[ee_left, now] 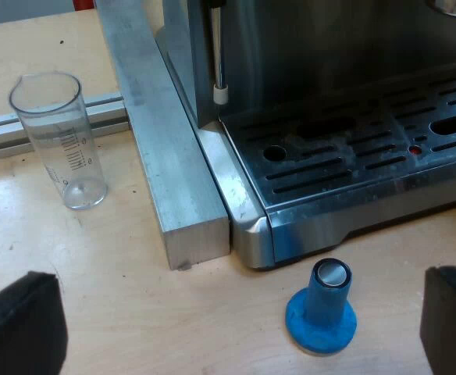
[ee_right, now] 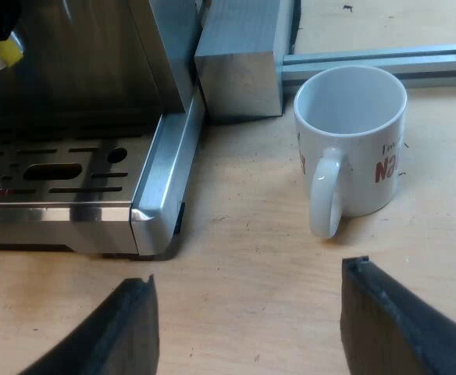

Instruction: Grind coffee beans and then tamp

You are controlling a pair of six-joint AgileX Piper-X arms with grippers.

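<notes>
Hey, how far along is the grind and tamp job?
Nothing looks done: the blue tamper stands untouched on the table by the espresso machine. Nothing is in hand: the left gripper and right gripper are open and empty. Grinding and tamping both remain.

Left gripper (ee_left: 240, 312): two black fingers, showing just before a front corner of the espresso machine (ee_left: 345, 180).
Left fingers (ee_left: 21, 328): matte black and blocky, with flat tops, squared edges and straight inner faces; the surface is plain and dull.
Right gripper (ee_right: 247, 305): two black fingers, showing before the espresso machine's other front corner.
Right fingers (ee_right: 392, 328): dark charcoal with a faint grey sheen; each has a near-upright inner face, a small step at the tip, and an outer edge sloping away from that tip.
</notes>
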